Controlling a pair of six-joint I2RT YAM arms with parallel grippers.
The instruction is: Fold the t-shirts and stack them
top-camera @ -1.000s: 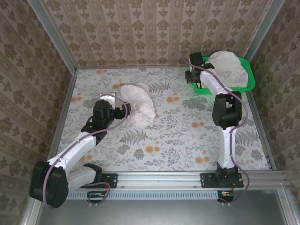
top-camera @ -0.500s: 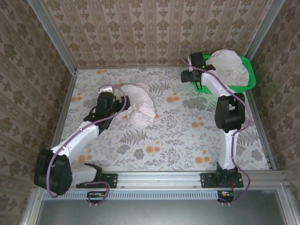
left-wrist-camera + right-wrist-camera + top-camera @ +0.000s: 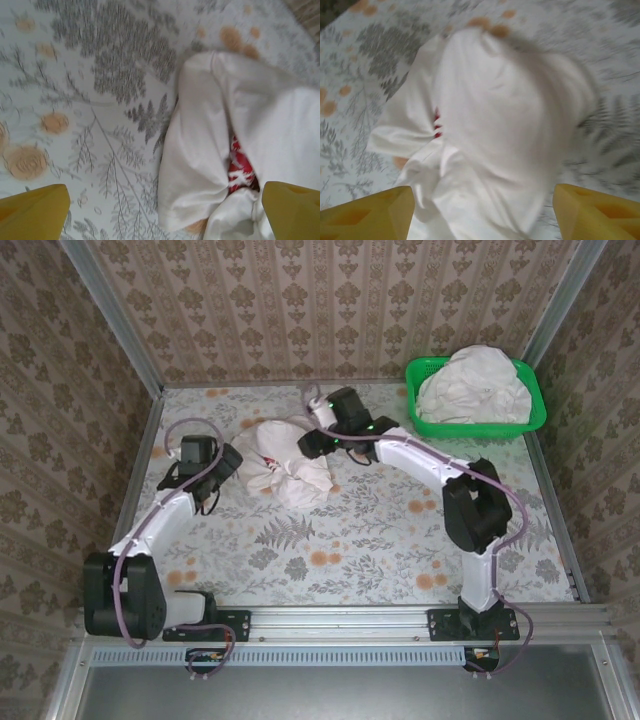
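SHIRT COUNT AND GRIPPER STATE: ONE ON THE DESK, THE REST IN THE BASKET

Items counted: one crumpled t-shirt (image 3: 285,462) lying loose, one green basket (image 3: 478,425), two grippers.

The crumpled t-shirt lies unfolded on the floral desk (image 3: 380,530), left of centre and toward the far side. It is bunched into a lump, and a patch of red print (image 3: 241,166) shows in a fold in the left wrist view. The same red shows as a small fleck in the right wrist view.

The green basket stands at the far right corner of the desk, well apart from the loose shirt. It holds a heap of white shirts (image 3: 470,380) rising above its rim; how many lie in the heap cannot be told.

Left gripper (image 3: 222,462): just beside the shirt's left edge, fingers spread wide, nothing between them.

Right gripper (image 3: 312,442): over the shirt's far right side, fingers spread with the cloth below them – no pinch on the fabric is visible
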